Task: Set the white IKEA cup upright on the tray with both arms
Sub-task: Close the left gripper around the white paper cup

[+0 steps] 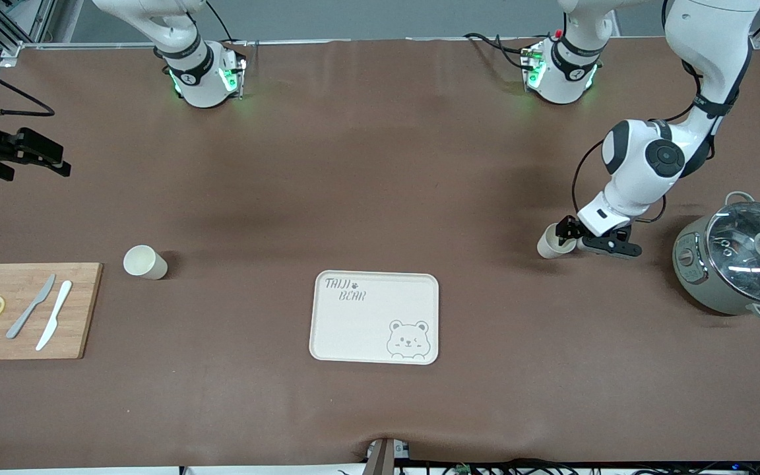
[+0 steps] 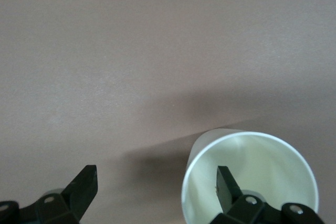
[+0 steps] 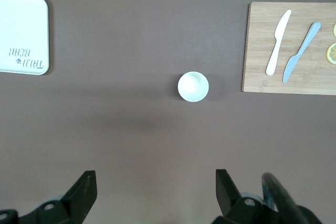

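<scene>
Two white cups stand on the brown table. One cup [image 1: 553, 243] [image 2: 250, 177] is at the left arm's end, a little farther from the front camera than the cream tray [image 1: 375, 316] [image 3: 23, 24]. My left gripper [image 1: 566, 236] [image 2: 156, 182] is low at this cup and open, one finger [image 2: 227, 187] inside its mouth and the other outside, so the cup's wall is between them. The other cup [image 1: 145, 262] [image 3: 193, 86] stands upright beside the cutting board. My right gripper [image 1: 47, 158] [image 3: 156, 179] hangs open and empty, high over the right arm's end.
A wooden cutting board [image 1: 27, 310] [image 3: 291, 45] with two knives and lemon slices lies at the right arm's end. A grey pot with a glass lid [image 1: 743, 264] stands at the left arm's end, close to the left arm's wrist.
</scene>
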{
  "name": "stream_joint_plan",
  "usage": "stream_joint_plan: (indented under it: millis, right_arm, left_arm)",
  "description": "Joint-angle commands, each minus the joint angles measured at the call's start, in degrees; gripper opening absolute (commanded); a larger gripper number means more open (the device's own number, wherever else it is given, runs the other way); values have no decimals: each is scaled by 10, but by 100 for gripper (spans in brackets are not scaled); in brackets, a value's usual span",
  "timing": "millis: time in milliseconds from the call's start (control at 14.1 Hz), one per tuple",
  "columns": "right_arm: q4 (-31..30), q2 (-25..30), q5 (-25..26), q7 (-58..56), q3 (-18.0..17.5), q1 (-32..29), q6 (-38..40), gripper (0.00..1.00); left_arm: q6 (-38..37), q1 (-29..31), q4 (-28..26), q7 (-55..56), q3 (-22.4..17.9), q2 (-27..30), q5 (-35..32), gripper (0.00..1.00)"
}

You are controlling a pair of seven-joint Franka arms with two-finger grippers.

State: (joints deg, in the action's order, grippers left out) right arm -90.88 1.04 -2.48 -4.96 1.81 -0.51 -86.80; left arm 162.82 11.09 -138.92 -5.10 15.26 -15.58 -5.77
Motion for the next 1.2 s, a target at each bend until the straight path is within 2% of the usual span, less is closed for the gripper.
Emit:
stream_joint_plan:
  millis: [0,212,283,354,1132]
  right_arm:
    - [8,-3,-8,-4,-3,-7,8,100]
    - [8,-7,-7,-4,-2,-8,8,100]
    - [9,-15,-6,-4,-2,-9,8,100]
    - [9,-16,-6,-4,-2,-11,8,100]
    - [9,-59,3,-3,-1,-20,8,100]
  left_arm:
    - [9,-14,-1,30,2,0,-12,100]
    - [9,-20,1,33,3,0,-12,100]
    - [9,-19,1,33,3,0,-12,60]
    - [8,-19,1,30,3,0,-12,1]
    - [8,-17,8,35,3,-12,-12,0]
